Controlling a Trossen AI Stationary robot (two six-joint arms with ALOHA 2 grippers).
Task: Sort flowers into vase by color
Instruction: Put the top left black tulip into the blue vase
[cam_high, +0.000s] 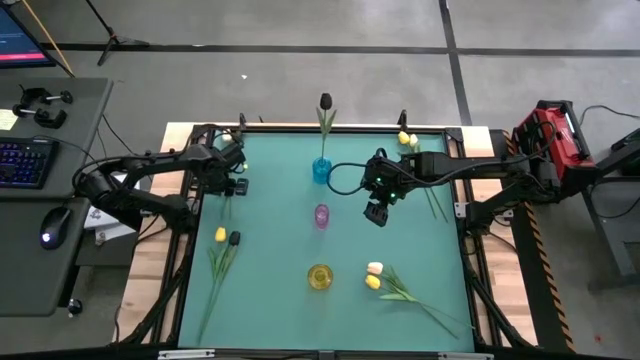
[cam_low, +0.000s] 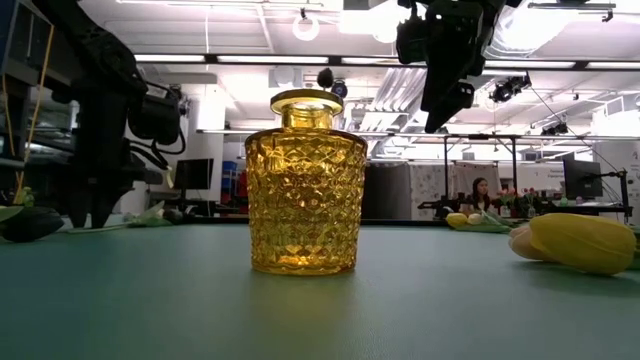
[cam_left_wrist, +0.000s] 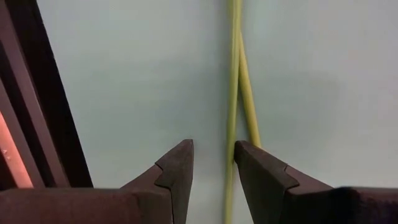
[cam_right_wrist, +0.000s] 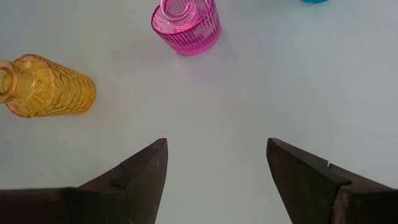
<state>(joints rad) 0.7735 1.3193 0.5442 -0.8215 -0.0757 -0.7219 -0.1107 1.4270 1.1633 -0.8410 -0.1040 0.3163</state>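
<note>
Hanging spread wide above the bare mat, the right gripper (cam_high: 376, 214) held nothing, with the pink vase (cam_high: 321, 215) just beside it. Over by the table's left edge, the left gripper (cam_left_wrist: 213, 163) stood narrowly parted around one green stem, a second running under its right finger. Other flowers (cam_high: 222, 238) lay loose on the mat; one dark tulip (cam_high: 325, 102) stood in the blue vase (cam_high: 321, 169).

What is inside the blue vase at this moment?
The blue vase holds one dark-headed tulip, its stem running down through the neck. The stem's lower end inside the vase cannot be made out. The pink vase and yellow vase show no flowers.
</note>
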